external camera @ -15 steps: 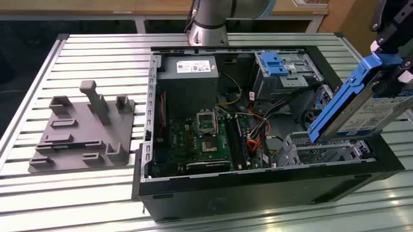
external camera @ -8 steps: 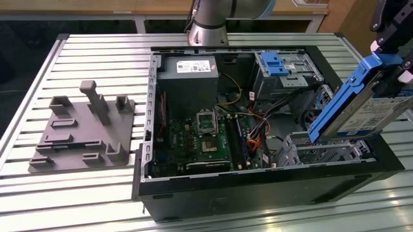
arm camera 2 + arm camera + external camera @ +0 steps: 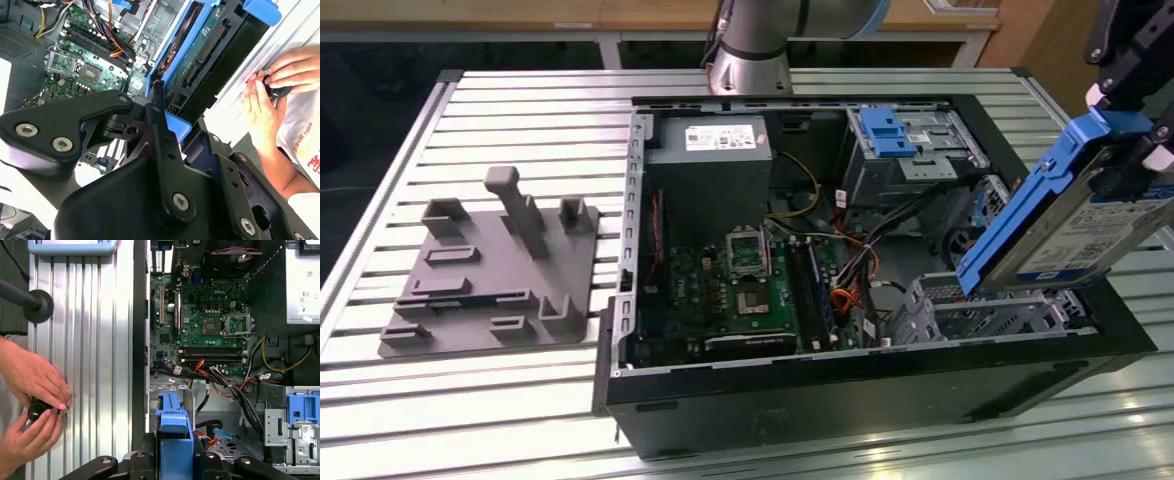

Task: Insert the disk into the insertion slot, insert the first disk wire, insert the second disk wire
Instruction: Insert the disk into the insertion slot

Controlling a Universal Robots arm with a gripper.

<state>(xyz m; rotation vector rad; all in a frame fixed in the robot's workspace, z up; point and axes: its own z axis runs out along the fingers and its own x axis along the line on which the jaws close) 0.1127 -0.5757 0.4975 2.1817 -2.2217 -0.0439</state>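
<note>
Black fingers (image 3: 162,135) of the gripper (image 3: 1127,130) were clamped on the handle end of the disk (image 3: 1074,230), a flat rectangular silver-grey hard drive with a white label, framed by a bright blue plastic carrier. In both wrist views we saw the blue frame squeezed between them, one finger on each side, with the rest of the drive reaching away from the gripper towards the case.

In the exterior view the disk hung tilted in the air, handle end uppermost. Its lower end was over the insertion slot (image 3: 987,315), a small boxy cage of bare silver sheet metal with perforated walls. The cage sat inside the open black computer case (image 3: 854,400), at its corner nearest the camera on the exterior view's right. The drive was not yet inside the cage, and we could not tell whether its lower edge touched the rim.

Deeper in the case lay a green motherboard (image 3: 747,285) and a larger grey metal drive bay with a blue latch (image 3: 914,140).

The case stood on a slatted aluminium table (image 3: 520,110). A grey plastic fixture plate with upright pegs (image 3: 494,270) sat to the exterior view's left of the case.

In the first wrist view a person's hand (image 3: 30,377) and a second hand (image 3: 22,442) held a small round black object (image 3: 39,410) over the table beside the case.
</note>
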